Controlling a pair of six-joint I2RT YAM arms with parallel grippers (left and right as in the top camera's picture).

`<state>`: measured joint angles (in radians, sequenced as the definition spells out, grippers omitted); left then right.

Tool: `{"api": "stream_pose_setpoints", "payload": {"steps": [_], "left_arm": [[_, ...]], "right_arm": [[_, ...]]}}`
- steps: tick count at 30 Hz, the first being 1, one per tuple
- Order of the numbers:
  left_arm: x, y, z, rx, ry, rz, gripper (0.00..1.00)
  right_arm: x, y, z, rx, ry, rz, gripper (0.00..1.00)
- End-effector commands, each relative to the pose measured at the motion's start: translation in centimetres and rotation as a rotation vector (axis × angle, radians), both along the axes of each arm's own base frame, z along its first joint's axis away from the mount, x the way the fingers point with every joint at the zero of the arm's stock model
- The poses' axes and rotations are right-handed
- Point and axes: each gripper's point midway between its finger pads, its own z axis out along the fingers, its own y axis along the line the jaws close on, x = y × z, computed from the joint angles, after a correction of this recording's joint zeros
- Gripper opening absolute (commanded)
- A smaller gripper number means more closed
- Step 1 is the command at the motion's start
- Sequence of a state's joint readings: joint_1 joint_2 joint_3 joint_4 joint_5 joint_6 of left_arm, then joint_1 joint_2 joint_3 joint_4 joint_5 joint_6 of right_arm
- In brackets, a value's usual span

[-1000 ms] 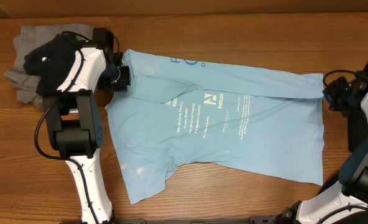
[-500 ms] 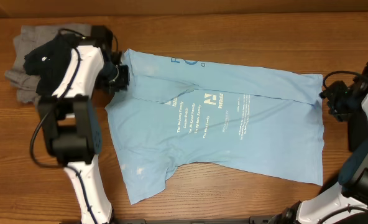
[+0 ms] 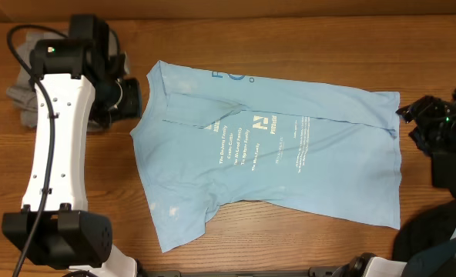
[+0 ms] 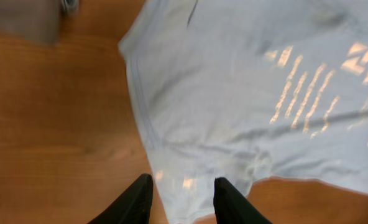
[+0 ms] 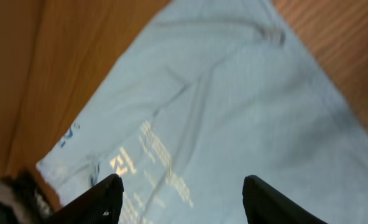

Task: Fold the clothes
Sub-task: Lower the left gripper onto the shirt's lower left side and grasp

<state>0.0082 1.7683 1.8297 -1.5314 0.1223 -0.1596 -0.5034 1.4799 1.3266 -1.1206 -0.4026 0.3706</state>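
Robotics lab, seemingly: wooden table [image 3: 290, 246] with left arm [image 3: 55, 146] and right arm [image 3: 451, 146].

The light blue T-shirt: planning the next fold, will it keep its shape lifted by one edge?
Probably not: the T-shirt lies flat with soft creases, so it should droop from a pinch. Pushed, it would likely bunch on the wooden table.

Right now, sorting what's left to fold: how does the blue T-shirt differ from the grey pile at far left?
The blue T-shirt lies spread flat, lettering showing; the grey pile is folded, no print visible. The T-shirt covers far more table than the pile. Both lie loose on it.
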Motion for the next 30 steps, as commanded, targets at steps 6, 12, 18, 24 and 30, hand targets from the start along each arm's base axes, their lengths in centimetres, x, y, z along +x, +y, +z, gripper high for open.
{"api": "stream_pose_setpoints", "payload": {"steps": [6,12,18,24,30], "left_arm": [[-7.7,-5.1,-10.2,-0.006,0.364,-0.049,0.32],[-12.6,-10.0,-15.0,0.083,0.419,-0.119,0.34],[-17.6,-10.0,-17.3,0.200,0.523,-0.048,0.55],[-21.8,-9.2,-19.8,0.158,0.645,0.023,0.54],[-21.9,-9.1,-21.5,0.141,0.608,0.034,0.54]], "right_arm": [[-1.0,1.2,0.6,0.041,0.015,0.038,0.69],[-0.9,1.1,0.6,0.038,0.011,0.038,0.70],[-0.8,1.0,0.7,0.032,0.007,0.036,0.70],[-0.9,0.7,0.5,0.016,0.016,0.031,0.71],[-0.9,0.7,0.5,0.017,0.015,0.031,0.71]]}}
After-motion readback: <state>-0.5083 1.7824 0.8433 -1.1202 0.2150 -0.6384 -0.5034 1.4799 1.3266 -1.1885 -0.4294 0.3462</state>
